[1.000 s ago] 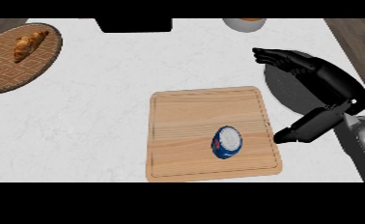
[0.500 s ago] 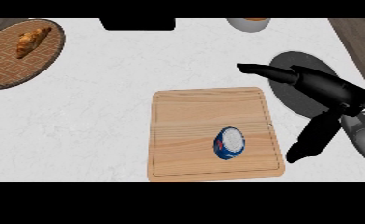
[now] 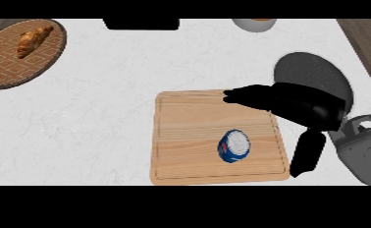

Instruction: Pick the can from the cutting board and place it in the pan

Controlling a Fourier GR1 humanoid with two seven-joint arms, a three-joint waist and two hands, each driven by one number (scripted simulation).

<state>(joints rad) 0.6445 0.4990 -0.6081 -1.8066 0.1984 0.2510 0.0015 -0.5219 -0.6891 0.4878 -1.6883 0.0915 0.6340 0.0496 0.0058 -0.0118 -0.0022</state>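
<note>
The right hand (image 3: 301,105) is hovering over the upper right corner of the cutting board (image 3: 190,138), coming in from the right side of the view on its grey forearm. Its fingers (image 3: 246,97) are stretching leftward across the board's top edge, fairly straight and grasping nothing, while the thumb (image 3: 307,153) is hanging down just beside the board's right edge. The hand is sitting apart from the can, up and to the right of it. The left hand is not showing in this view.

The can (image 3: 235,146) is on the lower right part of the cutting board, wholly clear of the hand. It is blue with a pale end turned up toward the viewer; seen nearly end-on, which way its long axis is running is hard to tell.

The dark pan (image 3: 311,70) is resting on the white desk (image 3: 109,99) to the right of the board, partly hidden behind the hand, and its visible part is holding nothing.

At the far left a round wicker plate (image 3: 14,70) is carrying a croissant (image 3: 34,41). A bowl (image 3: 254,24) is peeking in at the top edge, a sliver of its orange-brown contents in sight.
</note>
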